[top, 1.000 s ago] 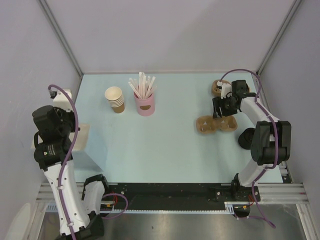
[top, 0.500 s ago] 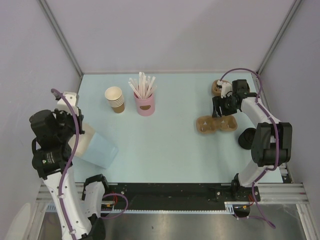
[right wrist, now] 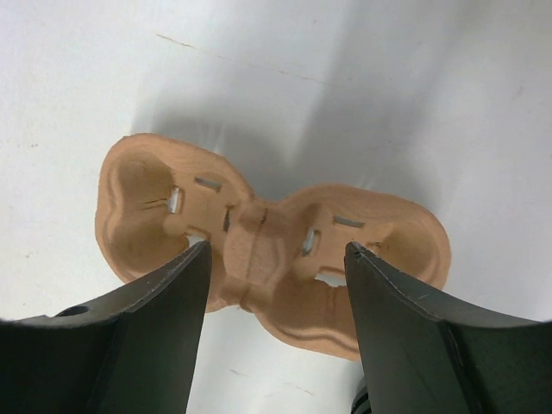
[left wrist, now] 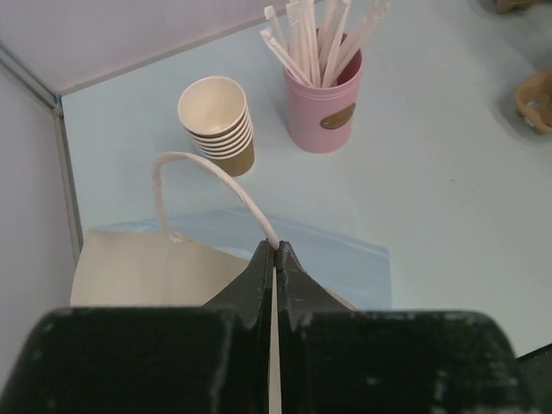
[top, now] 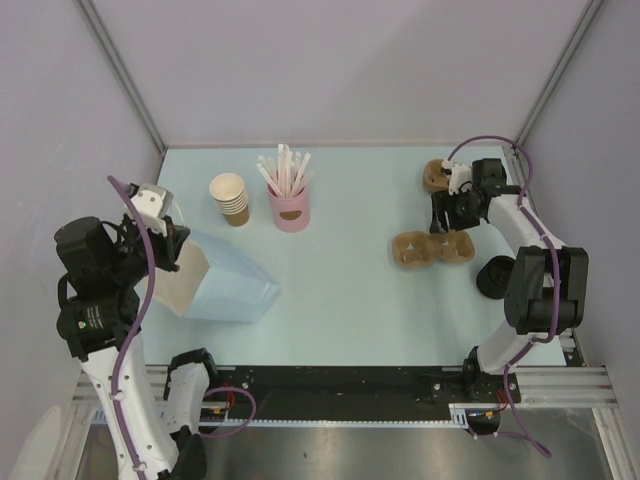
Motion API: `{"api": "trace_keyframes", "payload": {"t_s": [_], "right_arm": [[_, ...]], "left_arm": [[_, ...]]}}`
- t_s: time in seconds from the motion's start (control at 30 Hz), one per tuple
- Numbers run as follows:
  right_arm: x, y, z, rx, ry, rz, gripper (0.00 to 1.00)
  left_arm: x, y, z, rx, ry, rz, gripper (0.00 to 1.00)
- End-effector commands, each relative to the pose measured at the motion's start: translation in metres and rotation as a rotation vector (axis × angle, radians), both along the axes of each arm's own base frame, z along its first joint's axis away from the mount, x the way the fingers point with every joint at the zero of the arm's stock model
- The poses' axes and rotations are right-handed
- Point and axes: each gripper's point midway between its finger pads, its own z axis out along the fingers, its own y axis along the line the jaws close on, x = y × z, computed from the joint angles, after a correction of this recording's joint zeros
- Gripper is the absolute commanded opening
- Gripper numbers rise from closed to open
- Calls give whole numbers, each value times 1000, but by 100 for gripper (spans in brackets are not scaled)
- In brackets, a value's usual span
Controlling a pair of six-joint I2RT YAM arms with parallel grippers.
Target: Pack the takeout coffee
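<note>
My left gripper (top: 166, 236) is shut on the white loop handle (left wrist: 207, 172) of a paper bag (top: 225, 287). The bag is blue with a kraft-brown side, and it lies tilted on the table's left part; it also shows in the left wrist view (left wrist: 138, 272). My right gripper (top: 447, 216) is open and empty, just above a brown two-cup pulp carrier (top: 432, 248), with its jaws astride the carrier's middle (right wrist: 259, 241). A round black top (top: 492, 277), which may be the coffee's lid, shows at the right edge beside the right arm. The cup's body is hidden.
A stack of tan lidless cups (top: 231, 198) and a pink cup of white straws (top: 290, 205) stand at the back left. Both show in the left wrist view, cups (left wrist: 217, 123) and straws (left wrist: 323, 103). A second pulp carrier (top: 436, 175) lies at the back right.
My left gripper has swung the bag rightward from the table's left edge onto the table. The right gripper has shifted slightly to the right over the carrier.
</note>
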Motion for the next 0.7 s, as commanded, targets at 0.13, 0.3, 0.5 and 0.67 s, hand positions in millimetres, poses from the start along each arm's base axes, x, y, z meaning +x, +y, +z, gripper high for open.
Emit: {"api": "trace_keyframes", "payload": {"t_s": [0.13, 0.3, 0.5, 0.67], "right_arm": [[0, -4, 15, 12, -43, -4, 68], [0, -5, 14, 8, -42, -8, 68], [1, -8, 12, 8, -37, -15, 68], [1, -10, 9, 6, -28, -21, 68]], "left_arm": [[-10, -33, 23, -4, -66, -179, 0], [-13, -51, 19, -17, -42, -267, 0], [-8, -73, 15, -14, -25, -350, 0], [-5, -100, 8, 14, 22, -473, 0]]}}
